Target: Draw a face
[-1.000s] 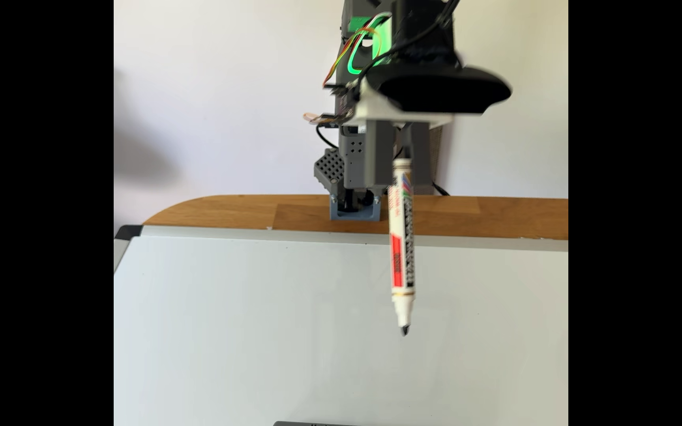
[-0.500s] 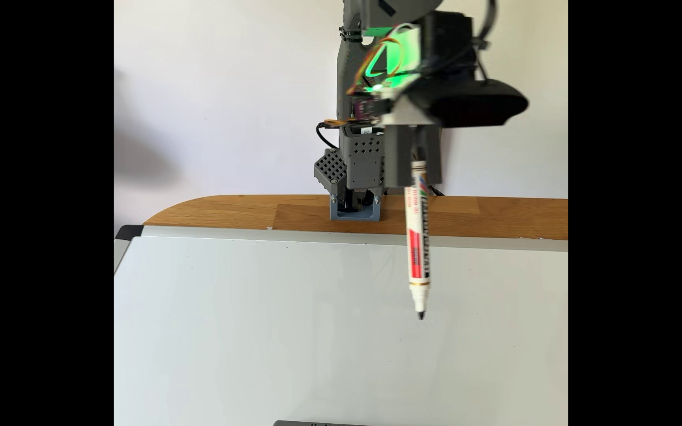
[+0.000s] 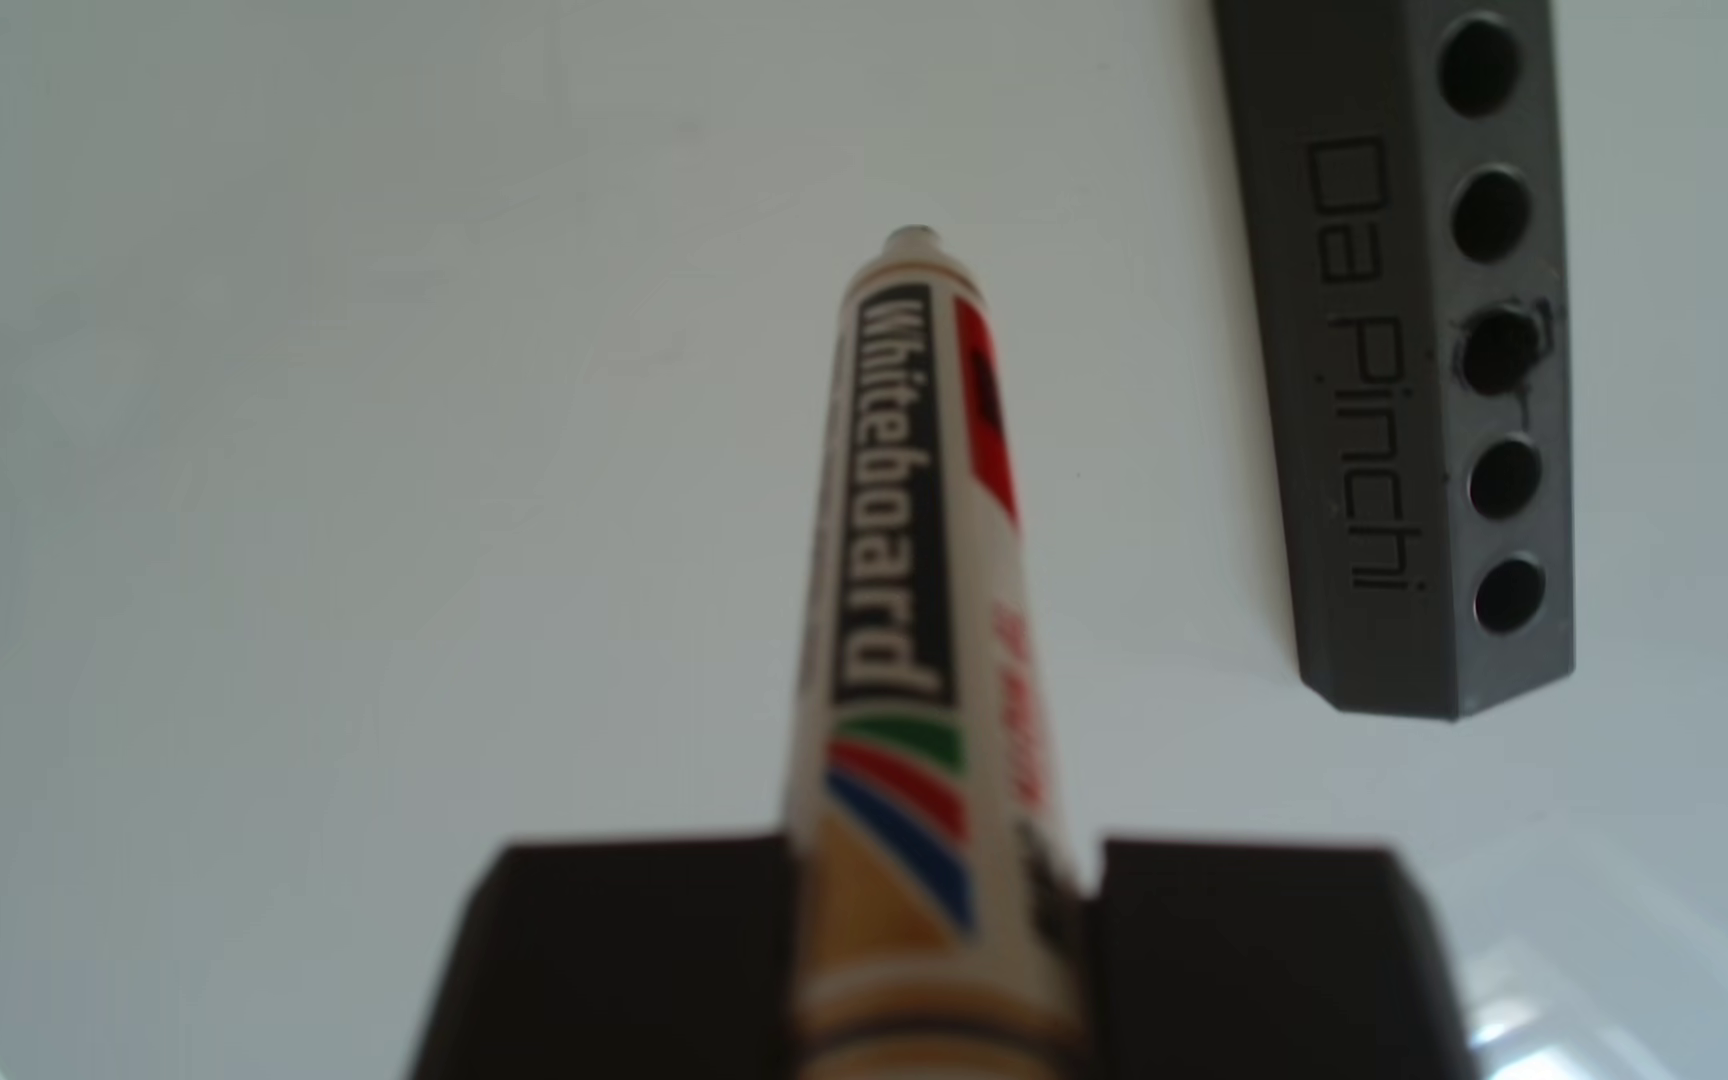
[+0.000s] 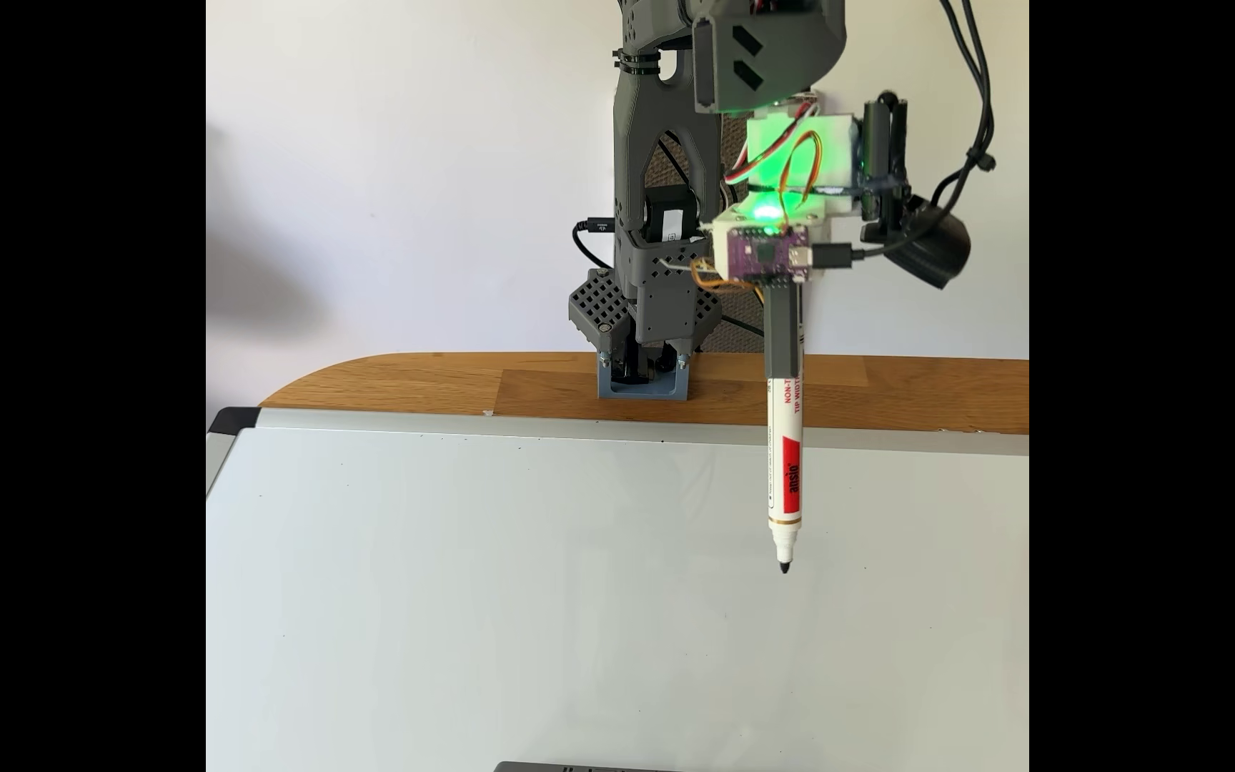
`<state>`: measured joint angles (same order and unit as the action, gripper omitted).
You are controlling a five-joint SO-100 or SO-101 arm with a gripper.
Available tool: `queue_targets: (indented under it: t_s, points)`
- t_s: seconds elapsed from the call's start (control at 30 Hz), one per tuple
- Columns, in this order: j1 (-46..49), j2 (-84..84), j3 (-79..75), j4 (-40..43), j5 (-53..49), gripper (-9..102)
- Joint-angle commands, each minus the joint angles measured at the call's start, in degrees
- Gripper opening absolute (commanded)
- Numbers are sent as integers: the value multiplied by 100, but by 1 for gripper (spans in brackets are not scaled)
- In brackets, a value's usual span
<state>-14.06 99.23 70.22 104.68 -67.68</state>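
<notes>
One arm (image 4: 663, 171), grey, rising from a base clamped at the far edge of the wooden table (image 4: 451, 386). One whiteboard marker (image 4: 784, 475), white barrel with a red label, hanging upright with its black tip pointing down over the whiteboard (image 4: 451, 594); whether the tip touches the surface or sits just above it, impossible to tell in the fixed view. Gripper (image 3: 943, 935) seen in the other view as two dark blocks, one on each side of the marker (image 3: 901, 582), jaws clamped against the barrel. In the fixed view, the gripper (image 4: 783, 334) as a grey sleeve over the marker's upper end, below one purple circuit board (image 4: 767, 256) lit green from above.

One grey block (image 3: 1400, 415) lying on the board, right of the marker in the other view, well apart from it, engraved "Da Pinchi" along its side. Five round holes in a row on its top; the middle one smudged with black ink around the rim. One sliver of the same block (image 4: 570, 766) at the bottom edge of the fixed view.

No strokes of the face on the board in either view: surface plain white around and below the marker tip.
</notes>
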Motion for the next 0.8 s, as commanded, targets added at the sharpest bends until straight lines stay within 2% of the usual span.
queue_targets:
  t_s: [0.0, 0.2, 0.6, 0.77]
  points:
    - [-123, 193, 167, -53, -642, -1]
    - [-97, -457, 299, -1011, -615, -1]
    - [114, -1046, 422, -1714, -624, -1]
    - [114, -1283, 413, -1740, -615, -1]
